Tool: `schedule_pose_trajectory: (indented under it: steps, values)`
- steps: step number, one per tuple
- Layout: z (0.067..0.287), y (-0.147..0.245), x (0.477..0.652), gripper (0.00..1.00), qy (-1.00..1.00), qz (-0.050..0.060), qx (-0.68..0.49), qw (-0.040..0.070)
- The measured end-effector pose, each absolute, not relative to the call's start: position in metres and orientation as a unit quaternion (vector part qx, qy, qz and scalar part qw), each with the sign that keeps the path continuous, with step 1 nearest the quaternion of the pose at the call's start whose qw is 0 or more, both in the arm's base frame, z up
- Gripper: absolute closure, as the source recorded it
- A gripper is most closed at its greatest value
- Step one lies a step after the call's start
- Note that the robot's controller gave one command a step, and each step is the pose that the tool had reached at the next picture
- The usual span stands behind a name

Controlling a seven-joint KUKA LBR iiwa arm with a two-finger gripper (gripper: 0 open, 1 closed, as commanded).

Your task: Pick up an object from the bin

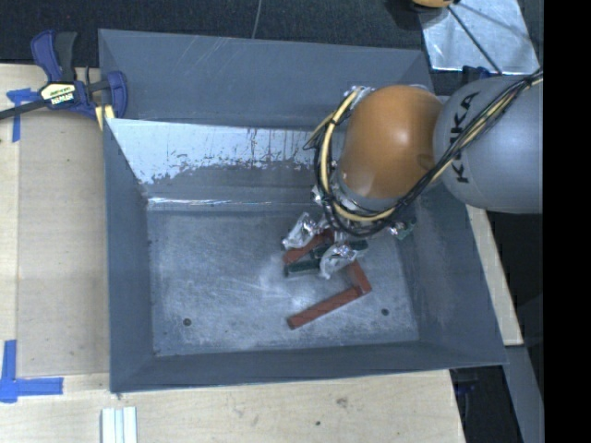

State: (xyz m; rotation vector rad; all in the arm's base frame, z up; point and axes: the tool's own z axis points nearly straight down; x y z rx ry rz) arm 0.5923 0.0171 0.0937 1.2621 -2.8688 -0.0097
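In the camera view, the grey metal bin (125,247) is nearly bare, with only a few things lying in the right half of its floor. The grey arm (494,150) comes in over the bin's right rim. Its wrist carries a rounded orange cover (388,150), and yellow and black cables (325,146) loop round the cover's left side. Below the cover, the claw (319,247) is down close to the floor, a little right of the floor's middle and nearer the right wall than the left. Its two silvery fingers (300,233) stand spread apart, one toward the far wall and one toward the near-right corner. Between them lies a small red-brown and dark piece (300,261), resting on the floor. It is too small and too crowded by the claw to name more exactly, and I cannot tell whether the fingers touch it. Just beside the claw, toward the near wall, lies a flat red-brown L-shaped piece (331,303). Its long leg slants toward the near-left, and its short end is close under the nearer finger.
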Motion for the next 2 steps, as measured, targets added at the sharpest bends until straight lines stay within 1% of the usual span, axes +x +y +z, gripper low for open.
schedule_pose_trajectory:
  steps: [1,2]
  values:
    - [0.161,0.01,0.589,0.0,-0.909,-0.001,0.418,0.001]
    - [0.22,0.005,0.589,0.0,-0.905,0.002,0.426,-0.005]
